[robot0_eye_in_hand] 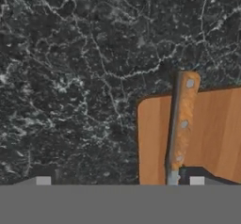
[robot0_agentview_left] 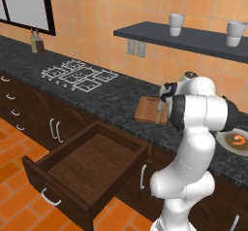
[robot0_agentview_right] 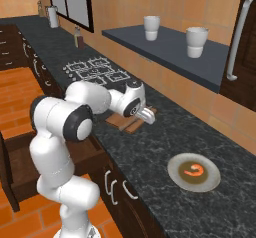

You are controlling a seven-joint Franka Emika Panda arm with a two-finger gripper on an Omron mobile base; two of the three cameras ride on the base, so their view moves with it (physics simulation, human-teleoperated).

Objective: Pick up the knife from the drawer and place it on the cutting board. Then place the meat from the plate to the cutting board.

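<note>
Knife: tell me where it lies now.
In the hand view the knife lies on the cutting board, its handle end overhanging the board's edge above the dark counter.

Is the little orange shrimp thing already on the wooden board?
No, the meat lies on the plate, apart from the cutting board further along the counter.

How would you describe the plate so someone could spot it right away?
Follow the dark stone counter rightward past the stove and the cutting board. The plate sits alone there: round, cream-rimmed, brownish inside, holding a small orange-red curl of meat.
</note>
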